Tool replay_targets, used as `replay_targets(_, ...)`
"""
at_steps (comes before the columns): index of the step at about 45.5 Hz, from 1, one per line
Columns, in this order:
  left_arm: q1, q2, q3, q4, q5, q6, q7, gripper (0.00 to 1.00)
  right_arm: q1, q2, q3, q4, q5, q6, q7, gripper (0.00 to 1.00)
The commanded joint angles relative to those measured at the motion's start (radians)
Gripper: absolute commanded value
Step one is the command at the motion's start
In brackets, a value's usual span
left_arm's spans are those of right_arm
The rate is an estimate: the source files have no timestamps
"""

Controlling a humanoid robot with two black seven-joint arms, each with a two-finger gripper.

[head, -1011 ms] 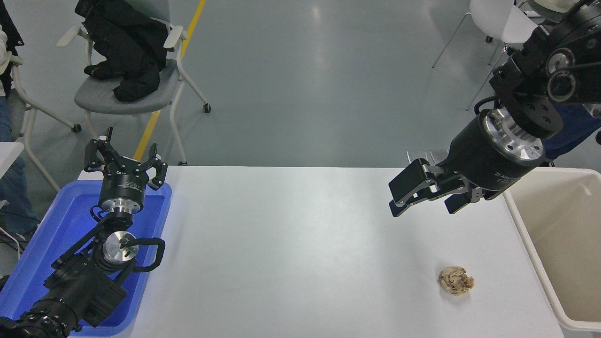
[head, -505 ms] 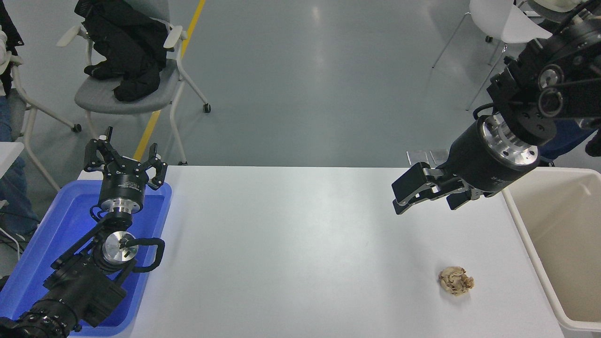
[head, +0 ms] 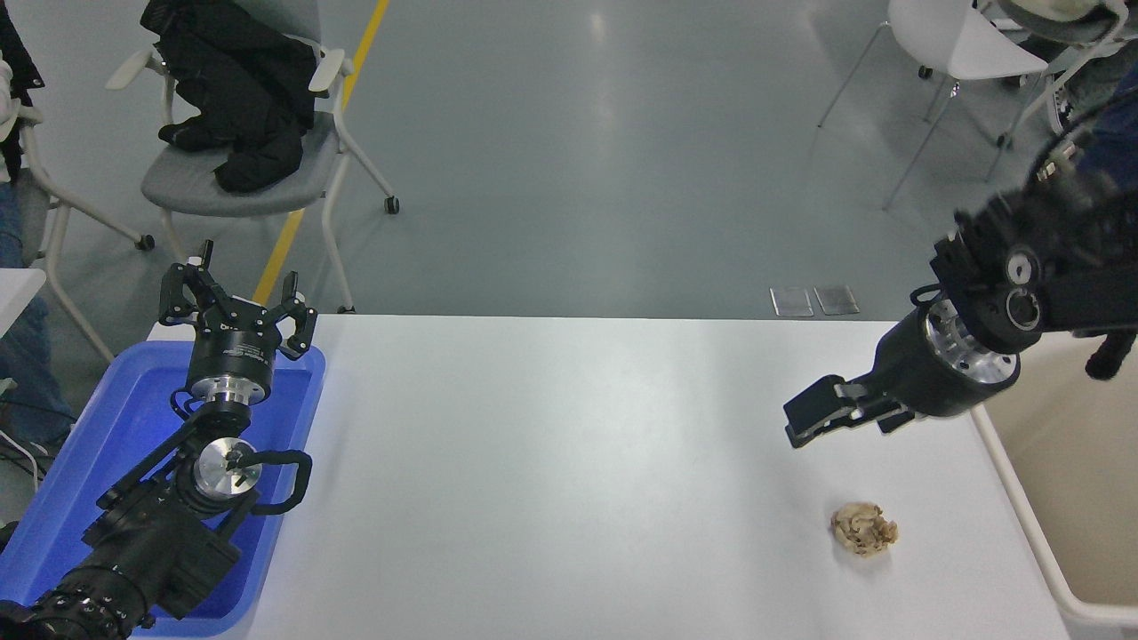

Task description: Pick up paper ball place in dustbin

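The ball (head: pixel 864 531) lies on the table (head: pixel 551 462) near the bin (head: pixel 1022 524) (untouched), at five o'clock from the right gripper (head: pixel 813 420). Its fingers are spread. Best to centre over the wad, then descend straight.

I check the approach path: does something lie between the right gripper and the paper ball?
No. In the head view, only bare white table shows between the right gripper and the paper ball.

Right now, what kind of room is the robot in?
Probably a robot lab or test room: a bare grey floor with a yellow line, wheeled office chairs, and a white table set up for practice.
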Motion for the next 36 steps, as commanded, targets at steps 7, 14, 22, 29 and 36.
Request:
replay_targets(7, 0.0, 0.0, 0.0, 0.0, 0.0, 0.0, 0.0, 0.99, -0.382, -0.056, 0.113, -0.262, -0.198, -0.096, -0.002, 1.0)
replay_targets(14, 0.0, 0.0, 0.0, 0.0, 0.0, 0.0, 0.0, 0.99, -0.514, -0.056, 0.156, -0.368, -0.259, -0.106, -0.002, 1.0)
replay_targets(22, 0.0, 0.0, 0.0, 0.0, 0.0, 0.0, 0.0, 0.99, -0.595, -0.05, 0.197, -0.404, -0.261, -0.146, -0.002, 1.0)
replay_targets(29, 0.0, 0.0, 0.0, 0.0, 0.0, 0.0, 0.0, 0.99, -0.684, -0.047, 0.231, -0.487, -0.264, -0.158, -0.002, 1.0)
replay_targets(36, 0.0, 0.0, 0.0, 0.0, 0.0, 0.0, 0.0, 0.99, -0.729, -0.045, 0.251, -0.515, -0.266, -0.171, -0.002, 1.0)
